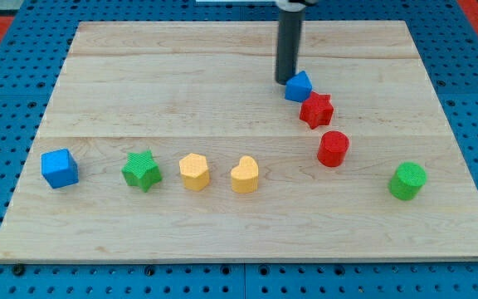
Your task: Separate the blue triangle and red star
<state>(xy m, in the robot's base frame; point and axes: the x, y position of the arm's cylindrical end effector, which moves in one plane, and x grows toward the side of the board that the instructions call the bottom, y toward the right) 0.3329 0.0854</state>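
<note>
Tip (285, 80) touches blue triangle (299, 86).

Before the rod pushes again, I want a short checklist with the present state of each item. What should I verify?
1. My tip shows and sits at the blue triangle, on its upper-left side: ok.
2. Blue triangle and red star already apart: not ok, they touch or nearly touch.
3. Tip is between the two blocks: not ok, it is on the triangle's far side from the star.
4. Free board toward the view's left of the triangle: ok.
5. Red cylinder clear of the star: ok, a small gap shows.
</note>
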